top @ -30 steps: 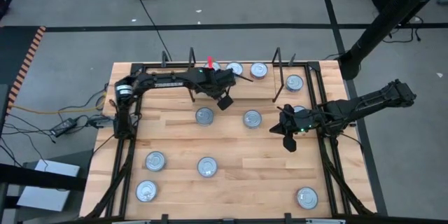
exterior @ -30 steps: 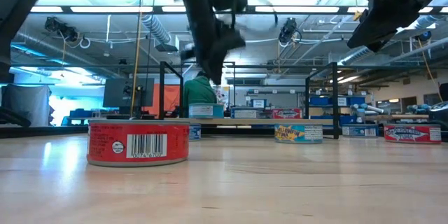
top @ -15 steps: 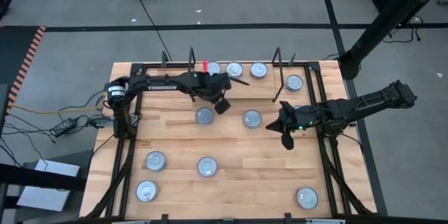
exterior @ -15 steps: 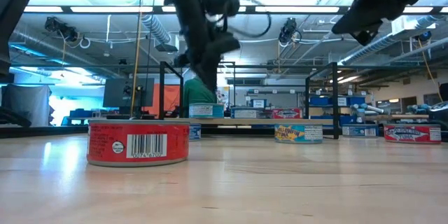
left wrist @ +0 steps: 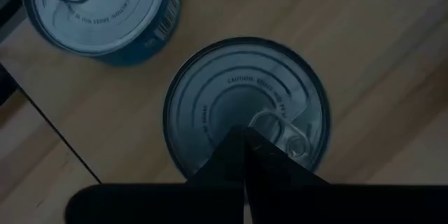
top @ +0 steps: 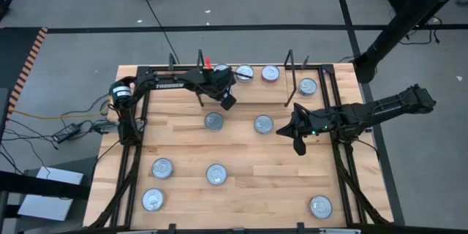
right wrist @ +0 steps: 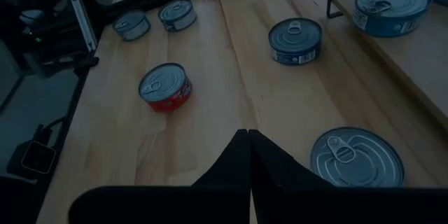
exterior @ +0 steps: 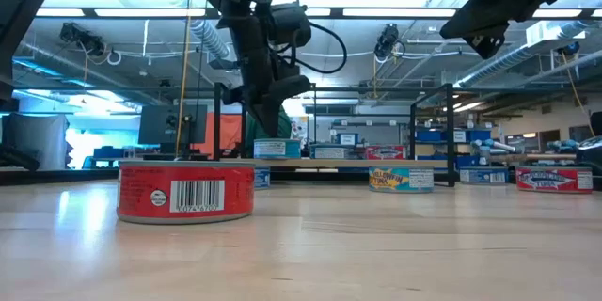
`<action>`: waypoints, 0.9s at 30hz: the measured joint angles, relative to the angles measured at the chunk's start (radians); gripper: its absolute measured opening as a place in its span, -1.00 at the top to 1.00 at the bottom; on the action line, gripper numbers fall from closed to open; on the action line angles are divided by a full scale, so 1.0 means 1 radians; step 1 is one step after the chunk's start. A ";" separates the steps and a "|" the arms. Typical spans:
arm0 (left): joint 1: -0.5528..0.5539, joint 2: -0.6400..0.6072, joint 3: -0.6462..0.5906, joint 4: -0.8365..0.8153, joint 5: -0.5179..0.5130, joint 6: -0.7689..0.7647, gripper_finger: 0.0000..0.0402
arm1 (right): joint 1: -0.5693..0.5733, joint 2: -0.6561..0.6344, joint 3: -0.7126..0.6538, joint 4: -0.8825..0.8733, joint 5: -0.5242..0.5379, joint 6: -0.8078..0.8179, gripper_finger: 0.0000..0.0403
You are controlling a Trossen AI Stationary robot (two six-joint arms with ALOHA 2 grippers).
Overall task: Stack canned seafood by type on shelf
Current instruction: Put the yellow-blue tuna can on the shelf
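The canned seafood lies scattered on the wooden table as flat tins with silver lids, among them one (top: 213,121) and another (top: 263,124) mid-table. Three more (top: 244,73) (top: 270,74) stand on the shelf (top: 256,86) between its black wire uprights. My left gripper (exterior: 266,102) is shut and points down over the shelf's leftmost tin (left wrist: 245,112), no gap showing under its tips in the low view. A blue-labelled tin (left wrist: 98,7) sits beside that one. My right gripper (top: 298,146) hovers shut over the table's right part, above a tin (right wrist: 357,157).
A red-labelled tin (exterior: 185,191) stands close to the low camera. Other tins rest near the front edge (top: 153,199) (top: 320,205) and at mid-left (top: 162,167) (top: 216,174). One tin (top: 307,85) sits right of the shelf's right upright (top: 289,80). Black frame rails run along the table's sides.
My left gripper has moved toward the table's left edge and sunk, staying shut, and now stands over the shelf's leftmost tin. My right gripper has tipped a little where it hovers. No tin has moved.
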 joint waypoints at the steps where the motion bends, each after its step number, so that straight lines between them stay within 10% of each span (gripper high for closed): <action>1: 0.001 0.007 0.000 0.009 0.000 0.001 1.00 | -0.002 0.000 0.000 0.000 0.000 0.001 0.98; 27: 0.040 0.028 0.002 0.042 0.016 0.221 1.00 | -0.016 0.000 0.000 0.012 0.000 0.004 0.98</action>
